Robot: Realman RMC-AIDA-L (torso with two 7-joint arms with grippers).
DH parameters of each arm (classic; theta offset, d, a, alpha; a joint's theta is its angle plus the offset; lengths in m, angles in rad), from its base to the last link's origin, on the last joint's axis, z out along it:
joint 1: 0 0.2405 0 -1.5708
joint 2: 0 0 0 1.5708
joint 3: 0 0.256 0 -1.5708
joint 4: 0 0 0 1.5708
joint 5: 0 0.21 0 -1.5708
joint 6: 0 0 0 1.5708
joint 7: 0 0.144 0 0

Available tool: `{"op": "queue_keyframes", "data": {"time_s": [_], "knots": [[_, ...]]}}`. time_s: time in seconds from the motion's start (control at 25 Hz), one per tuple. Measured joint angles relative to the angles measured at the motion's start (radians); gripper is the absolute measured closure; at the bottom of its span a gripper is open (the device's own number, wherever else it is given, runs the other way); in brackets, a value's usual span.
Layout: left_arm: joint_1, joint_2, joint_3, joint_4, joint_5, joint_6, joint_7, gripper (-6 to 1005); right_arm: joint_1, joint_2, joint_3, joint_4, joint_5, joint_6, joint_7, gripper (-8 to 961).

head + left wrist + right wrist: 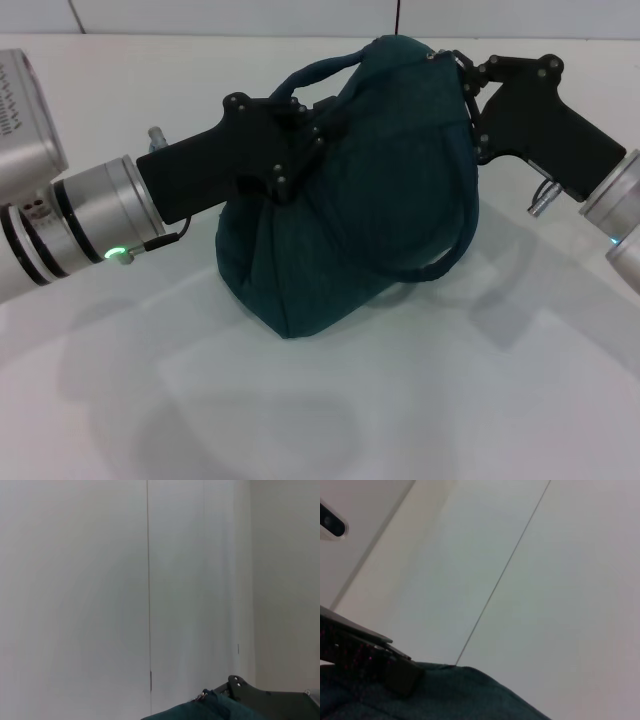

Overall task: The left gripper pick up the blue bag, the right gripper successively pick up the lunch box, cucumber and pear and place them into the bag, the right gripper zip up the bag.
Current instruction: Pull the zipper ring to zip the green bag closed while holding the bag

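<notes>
**Bag held between two grippers at the middle of the tabletop**

Tabletop [330, 420], white and smooth, carries the scene, with a pale wall behind its far edge. The blue bag [360, 200] sits at the middle, bulging and slumped, its base on the surface and its top pulled up to a peak at the far side. One loop handle arches over the upper left of the bag; the other hangs down the right face in a wide curve.

The left gripper [300, 135] reaches in from the left and presses against the bag's upper left side at the handle, its fingers pinched onto the fabric there. The right gripper [468, 85] comes in from the right and meets the bag's top right corner, beside the small metal fitting at the zip line; its fingers are nearly closed on the fabric there.

The bag's body hides whatever lies behind it. In the left wrist view the bag's top [210, 711] shows against the wall, with a metal ring [201, 696] at its peak.
</notes>
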Motion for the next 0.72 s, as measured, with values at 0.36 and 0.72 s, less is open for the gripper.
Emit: {"op": "queue_keyframes", "data": {"time_s": [0.36, 0.72], "knots": [[0.000, 0.000, 0.000, -0.007, -0.005, 0.000, 0.000, 924, -0.019, 0.000, 0.011, 0.013, 0.007, -0.048, -0.003, 935], [0.008, 0.001, -0.011, -0.013, -0.024, -0.001, 0.003, 924, -0.040, -0.002, 0.022, 0.044, 0.054, -0.043, 0.003, 903]]}}
